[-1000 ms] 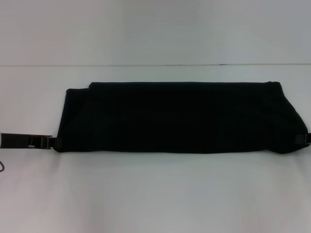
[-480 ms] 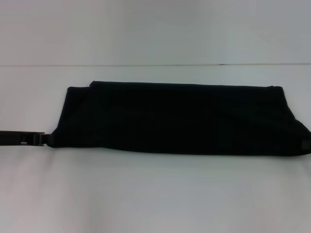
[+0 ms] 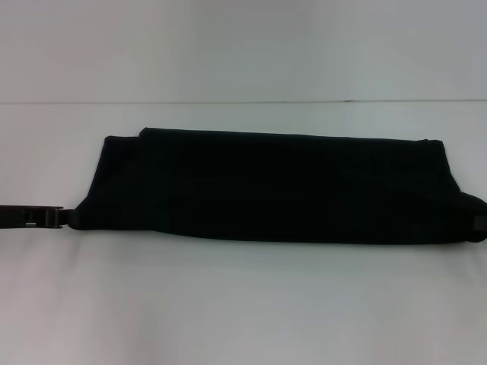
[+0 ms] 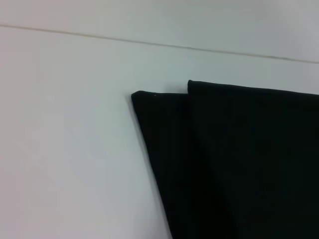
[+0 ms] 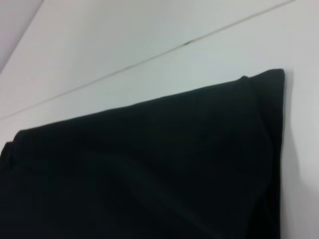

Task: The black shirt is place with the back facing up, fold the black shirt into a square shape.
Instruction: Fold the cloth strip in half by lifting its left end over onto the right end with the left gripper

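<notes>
White tabletop (image 3: 243,304) carries the black shirt (image 3: 274,186), folded into a long band across its middle. Only the head view shows the left gripper (image 3: 74,218), reaching in level at the band's near left corner, and the right gripper (image 3: 479,223) at the near right corner; the right one's fingers most likely pinch cloth, but whether the left one's do cannot be told. Both wrist views show just layered shirt corners.

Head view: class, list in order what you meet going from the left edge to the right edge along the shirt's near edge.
Left pincer → black shirt on the white table → right pincer, at the right edge.
</notes>
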Available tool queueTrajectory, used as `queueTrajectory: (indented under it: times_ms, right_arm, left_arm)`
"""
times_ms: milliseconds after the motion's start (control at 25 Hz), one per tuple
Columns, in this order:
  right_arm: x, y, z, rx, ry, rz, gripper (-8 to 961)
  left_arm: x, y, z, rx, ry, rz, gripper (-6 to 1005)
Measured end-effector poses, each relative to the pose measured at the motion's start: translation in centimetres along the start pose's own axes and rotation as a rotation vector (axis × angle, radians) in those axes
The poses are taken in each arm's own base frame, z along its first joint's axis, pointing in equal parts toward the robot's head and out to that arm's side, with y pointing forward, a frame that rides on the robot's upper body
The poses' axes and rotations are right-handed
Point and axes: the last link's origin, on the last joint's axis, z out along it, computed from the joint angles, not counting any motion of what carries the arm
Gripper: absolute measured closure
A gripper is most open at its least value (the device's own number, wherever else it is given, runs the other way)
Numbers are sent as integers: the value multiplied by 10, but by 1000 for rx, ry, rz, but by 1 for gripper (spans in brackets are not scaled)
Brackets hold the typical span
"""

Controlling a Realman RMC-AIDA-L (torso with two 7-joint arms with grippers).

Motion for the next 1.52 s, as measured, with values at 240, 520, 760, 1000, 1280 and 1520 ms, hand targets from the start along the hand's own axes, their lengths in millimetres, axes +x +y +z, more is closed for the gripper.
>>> queueTrajectory:
  times_ms: [240, 520, 760, 1000, 1280, 1520]
  right_arm:
    - [-4, 5, -12, -66, -62, -25, 822]
    - [-7, 10, -40, -170, -214, -77, 724]
    - [-11, 25, -34, -241, -239, -185, 595]
    - [-30, 43, -9, -244, -174, -273, 326]
    - [-54, 63, 15, -228, -133, -382, 109]
    - [-67, 81, 24, -257, -113, -462, 104]
  left_arm:
    - [3, -1, -8, -23, 16, -18, 932]
    - [6, -4, -25, -41, 70, -50, 880]
    - [8, 18, -42, -255, 65, -64, 706]
    - [7, 31, -39, -352, -68, -175, 463]
    - [-1, 31, -21, -316, -176, -392, 142]
    - [-4, 30, -14, -300, -190, -559, 85]
